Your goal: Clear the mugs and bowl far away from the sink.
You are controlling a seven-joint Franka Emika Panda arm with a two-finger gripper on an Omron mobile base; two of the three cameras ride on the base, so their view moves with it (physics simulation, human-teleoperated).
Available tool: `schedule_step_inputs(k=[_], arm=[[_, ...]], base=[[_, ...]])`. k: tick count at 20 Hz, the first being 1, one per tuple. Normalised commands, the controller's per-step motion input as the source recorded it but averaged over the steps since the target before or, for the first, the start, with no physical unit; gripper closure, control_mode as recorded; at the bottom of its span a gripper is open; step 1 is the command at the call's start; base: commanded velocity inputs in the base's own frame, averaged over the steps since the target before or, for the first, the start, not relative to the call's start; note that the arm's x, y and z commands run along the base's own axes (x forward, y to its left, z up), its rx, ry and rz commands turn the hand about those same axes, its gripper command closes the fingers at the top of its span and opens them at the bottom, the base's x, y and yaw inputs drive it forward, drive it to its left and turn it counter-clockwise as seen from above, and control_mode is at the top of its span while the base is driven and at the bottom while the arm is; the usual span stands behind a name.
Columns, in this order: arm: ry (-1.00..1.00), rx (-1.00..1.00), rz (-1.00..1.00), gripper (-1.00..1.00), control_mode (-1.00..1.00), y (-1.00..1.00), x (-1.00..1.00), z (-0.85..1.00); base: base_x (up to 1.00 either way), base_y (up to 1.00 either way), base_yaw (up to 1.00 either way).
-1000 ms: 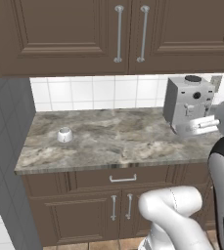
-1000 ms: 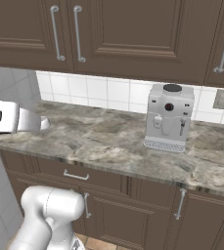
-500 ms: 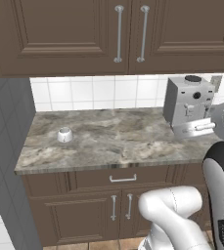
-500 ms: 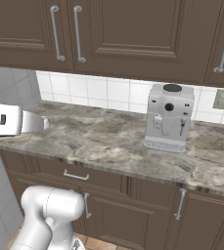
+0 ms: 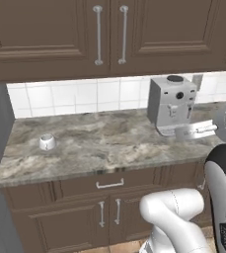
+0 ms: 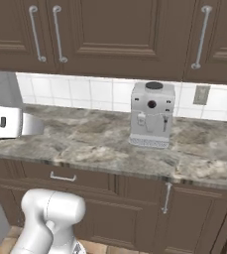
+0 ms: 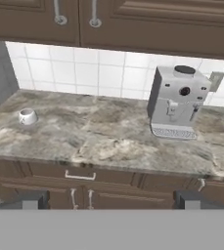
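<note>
While claw (image 7: 111, 205) hangs back from tabletop (image 7: 108, 141), tips well apart, gripping nothing, you find white mug (image 7: 27, 116) alone at far left. Judged light, rigid, glossy, likely slippery: take across rim or wall. Marbled stone tabletop, flat. Coffee machine (image 7: 177, 102) stands right, against tiled backsplash (image 7: 84, 73); dark cabinets (image 7: 133, 19) overhead.

You are looking at a home kitchen: a marbled stone counter (image 5: 99, 148) runs under dark wood wall cabinets (image 5: 109, 34) with long metal handles, white tiles (image 5: 85, 96) line the wall behind it, matching drawers and doors (image 5: 107, 207) sit below, and a grey coffee machine (image 5: 171, 105) stands against the tiles.
</note>
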Motion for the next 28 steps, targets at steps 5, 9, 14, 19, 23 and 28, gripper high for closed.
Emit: schedule_step_inputs(k=[5,9,14,19,23,28], arm=[[0.0,0.0,0.0,-1.0,1.0,0.0,0.0,0.0],[0.0,0.0,0.0,-1.0,1.0,0.0,0.0,0.0],[0.0,0.0,0.0,-1.0,1.0,0.0,0.0,0.0],[0.0,0.0,0.0,-1.0,1.0,0.0,0.0,0.0],[0.0,0.0,0.0,-1.0,1.0,0.0,0.0,0.0],[0.0,0.0,0.0,-1.0,1.0,0.0,0.0,0.0]], base=[[-0.13,-0.47,-0.72],[0.0,-0.36,-0.86],[0.0,-0.25,-0.91],[0.0,-0.46,-0.84],[0.0,-0.42,-0.78],[0.0,-0.45,-0.66]])
